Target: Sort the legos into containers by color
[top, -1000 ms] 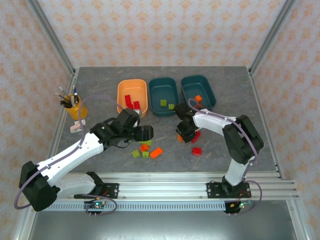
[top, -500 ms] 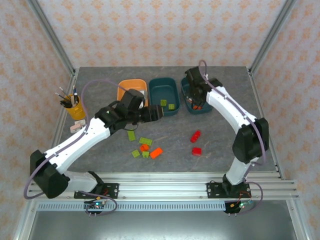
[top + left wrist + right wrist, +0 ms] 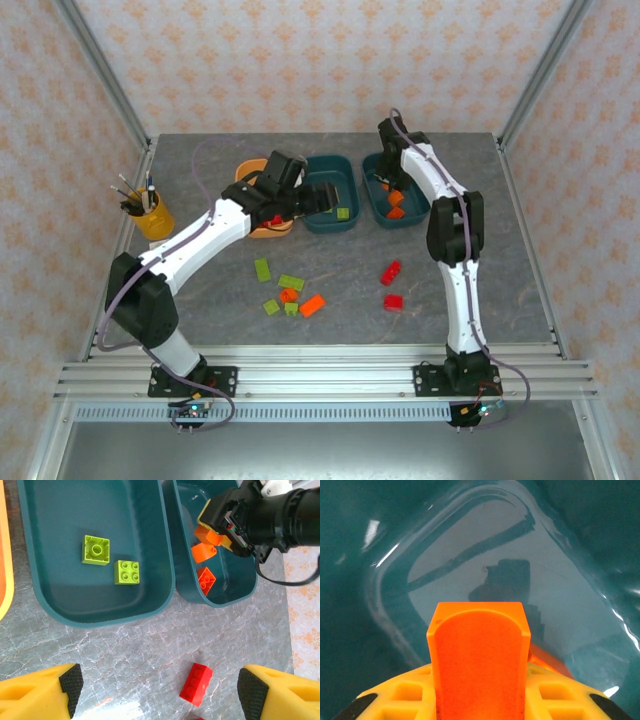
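Right gripper (image 3: 478, 700), closed on one orange lego (image 3: 477, 650) that stands upright between its yellow pads, hangs inside the right teal container (image 3: 420, 205). Two orange bricks (image 3: 206, 579) already lie on that floor, so the held one is presumably kept there for release among its own colour. Left gripper (image 3: 160, 692), spread wide with nothing between its fingers, hovers above the middle teal container (image 3: 100, 617), which is judged to be the tub for green. Count by place: middle container, two lime green legos (image 3: 126, 572); right container, two orange lying and one held; light orange container (image 3: 247, 170), red pieces, their number hidden by the left arm. Loose on the table: two red legos (image 3: 390, 272), two orange legos (image 3: 313, 305) and, as far as can be made out, four lime green legos (image 3: 262, 270), all well apart from the tubs and not yet sorted.
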